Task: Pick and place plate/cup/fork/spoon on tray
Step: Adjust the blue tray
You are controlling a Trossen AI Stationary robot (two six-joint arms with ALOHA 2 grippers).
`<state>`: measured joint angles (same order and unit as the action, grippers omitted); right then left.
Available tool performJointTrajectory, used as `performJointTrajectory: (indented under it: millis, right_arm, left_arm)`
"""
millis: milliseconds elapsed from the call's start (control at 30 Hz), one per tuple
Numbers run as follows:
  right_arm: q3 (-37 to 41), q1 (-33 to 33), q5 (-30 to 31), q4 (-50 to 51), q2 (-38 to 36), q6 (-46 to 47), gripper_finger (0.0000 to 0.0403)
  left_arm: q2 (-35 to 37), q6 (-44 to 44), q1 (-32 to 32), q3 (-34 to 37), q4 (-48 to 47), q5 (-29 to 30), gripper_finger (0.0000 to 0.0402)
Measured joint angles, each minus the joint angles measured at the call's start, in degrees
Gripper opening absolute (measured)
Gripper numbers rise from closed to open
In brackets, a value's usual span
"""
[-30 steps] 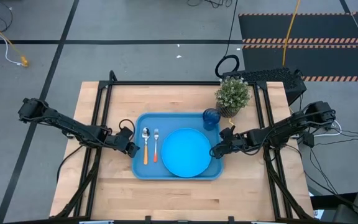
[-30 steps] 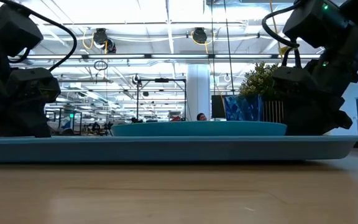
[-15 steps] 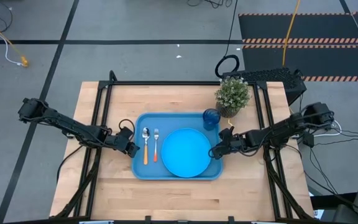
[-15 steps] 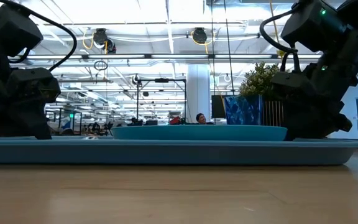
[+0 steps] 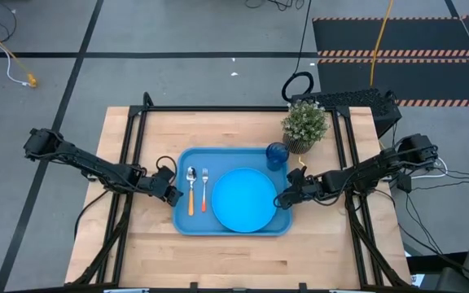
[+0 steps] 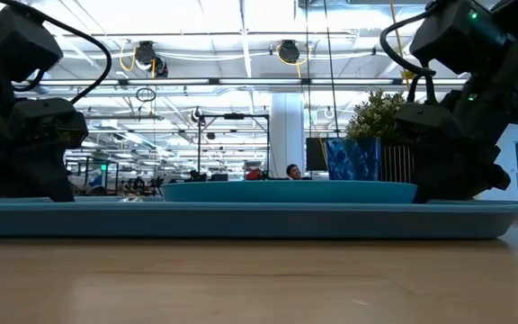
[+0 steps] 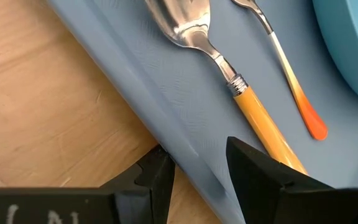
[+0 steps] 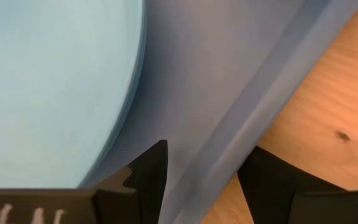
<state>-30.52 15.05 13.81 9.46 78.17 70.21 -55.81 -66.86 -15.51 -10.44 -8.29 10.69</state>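
The tray [image 5: 233, 221] is lying in the centre of the frame on the bench [image 5: 243, 256], and its opposite short rims are being clamped by both end effectors. The left end effector [image 5: 172, 195] is closed over the left rim, the right end effector [image 5: 284, 198] over the right rim. The plate [image 5: 243, 198], spoon [image 5: 191, 189] and fork [image 5: 204, 187] are resting inside, the cup [image 5: 276, 155] in the upper right corner. A potted plant [image 5: 304, 124] is standing beyond.

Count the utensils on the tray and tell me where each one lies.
2. The spoon and the fork lie side by side on the tray, left of the plate; the spoon is nearer the tray's left rim.
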Motion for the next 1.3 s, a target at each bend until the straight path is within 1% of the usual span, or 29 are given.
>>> performJointTrajectory:
  millis: [133, 267, 600, 733, 867, 1100, 1300]
  right_arm:
    - [-0.1, 0.0, -0.5, 0.9, 0.0, -0.4, 0.0175]
    - [-0.1, 0.1, -0.7, 1.3, 0.0, -0.7, 0.0188]
    - [-0.2, 0.1, -2.1, 1.6, -0.2, -2.1, 0.0255]
    - [-0.1, 0.1, -2.6, 2.2, -1.0, -2.5, 0.0277]
    - [0.0, 0.1, -3.2, 3.8, -2.2, -2.6, 0.0291]
    - [0.1, 0.1, -3.0, 6.9, -3.7, -2.6, 0.0297]
    - [0.1, 0.1, -3.4, 7.1, -3.7, -3.3, 0.0298]
  left_arm:
    - [0.0, -0.3, 0.0, -0.1, -0.3, -0.4, 0.0147]
    - [0.0, -1.0, 0.0, -0.2, -1.4, -0.8, 0.0147]
    - [0.0, -0.8, 0.0, -0.2, -2.5, -1.0, 0.0150]
    - [0.0, 0.1, 0.0, -0.2, -3.8, -1.5, 0.0169]
    - [0.1, 0.4, 0.0, -0.3, -3.9, -1.9, 0.0195]
    - [0.0, 2.6, 0.0, -1.7, -5.5, -3.1, 0.0225]
    - [0.0, 3.3, -0.1, -4.3, -12.4, -3.9, 0.0235]
